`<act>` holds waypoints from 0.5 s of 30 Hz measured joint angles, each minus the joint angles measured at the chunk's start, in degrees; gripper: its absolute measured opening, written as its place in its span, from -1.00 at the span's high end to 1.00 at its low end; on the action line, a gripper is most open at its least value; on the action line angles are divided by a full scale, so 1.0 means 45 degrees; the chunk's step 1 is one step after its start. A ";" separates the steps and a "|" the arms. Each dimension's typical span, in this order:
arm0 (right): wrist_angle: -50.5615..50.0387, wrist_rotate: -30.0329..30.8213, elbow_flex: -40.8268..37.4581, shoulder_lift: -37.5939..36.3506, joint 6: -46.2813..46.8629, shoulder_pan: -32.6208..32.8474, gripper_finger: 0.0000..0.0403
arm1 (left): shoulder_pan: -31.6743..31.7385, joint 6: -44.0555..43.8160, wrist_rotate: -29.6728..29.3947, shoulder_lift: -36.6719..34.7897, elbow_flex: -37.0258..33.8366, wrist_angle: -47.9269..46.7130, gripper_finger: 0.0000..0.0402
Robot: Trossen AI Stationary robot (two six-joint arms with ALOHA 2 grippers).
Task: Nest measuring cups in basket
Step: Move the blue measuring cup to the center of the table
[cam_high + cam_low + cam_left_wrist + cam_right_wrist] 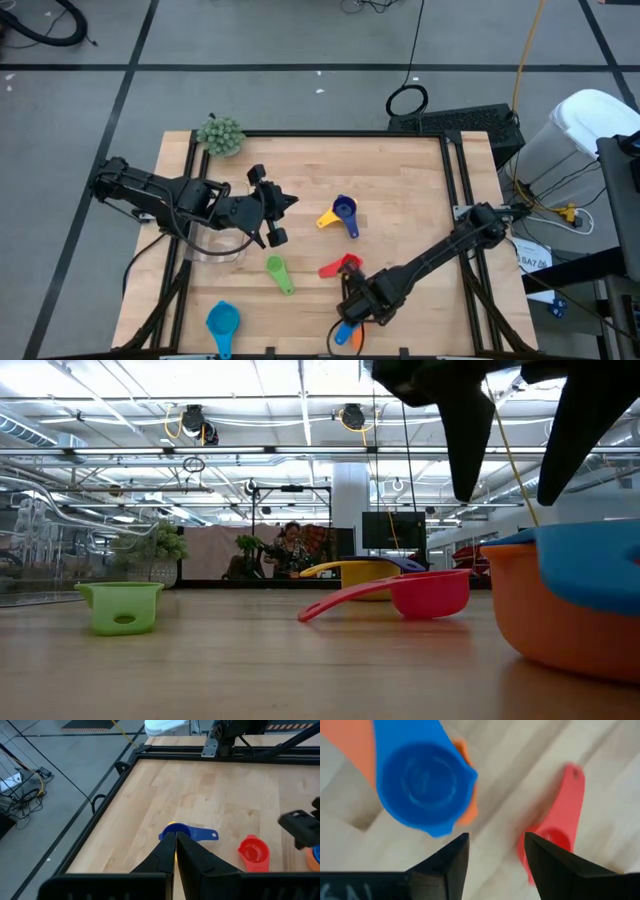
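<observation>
My right gripper (352, 305) (495, 850) is open above the table's near edge. It hovers between the red cup (560, 820) and a light blue cup (422, 787) nested in the orange cup (348, 333), touching neither. My left gripper (291, 201) (175, 840) is shut and empty, over the table's middle left. It points toward the dark blue cup (192, 834), which lies with the yellow cup (328, 218). The green cup (280, 273) and another light blue cup (222, 325) stand on the wood. The clear basket (215, 245) lies under the left arm.
A potted green plant (220, 133) sits at the table's far left corner. A black frame rail (455, 190) runs along the table's edges. Bare wood (400, 180) lies on the far right part of the table. A person (290, 550) shows far off in the room.
</observation>
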 joint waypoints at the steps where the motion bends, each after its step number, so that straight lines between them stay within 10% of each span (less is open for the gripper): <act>1: -0.0154 -0.0010 0.0000 0.0000 0.0130 -0.0037 0.08 | 0.0002 0.0000 0.0000 0.0000 0.0000 0.0004 0.89; 15: 0.1758 -0.0798 -0.0010 -0.0768 0.2239 -0.0573 0.12 | -0.1183 -0.1815 0.0410 0.0000 0.0005 -0.1151 0.89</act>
